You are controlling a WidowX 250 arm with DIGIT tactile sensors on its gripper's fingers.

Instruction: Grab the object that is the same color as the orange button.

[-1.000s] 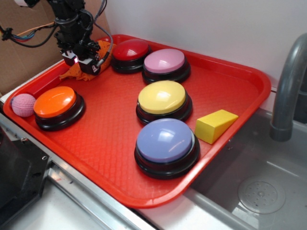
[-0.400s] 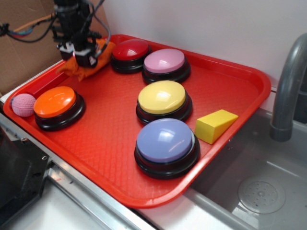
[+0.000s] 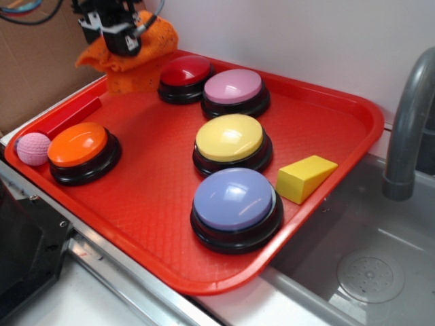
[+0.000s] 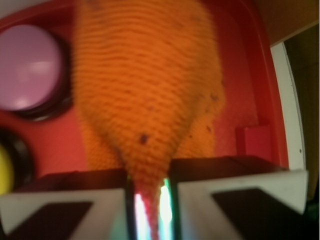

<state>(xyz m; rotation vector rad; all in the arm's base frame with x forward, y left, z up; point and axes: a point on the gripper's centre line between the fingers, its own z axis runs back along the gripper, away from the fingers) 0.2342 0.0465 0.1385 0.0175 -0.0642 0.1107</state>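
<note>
One gripper (image 3: 122,42) pinches the orange cloth (image 3: 139,51), lifted above the red tray (image 3: 353,112).

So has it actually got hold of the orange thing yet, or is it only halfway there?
Essentially done. The gripper is clamped on the orange knitted cloth, which hangs clear above the red tray; the wrist view shows it pinched between the fingers. The orange button sits untouched. Nothing obvious remains but keeping hold.

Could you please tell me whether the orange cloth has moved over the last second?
Yes. The orange cloth, pinched in the claw, has risen off the red tray; it lay level with the red button and now hangs above it.
</note>
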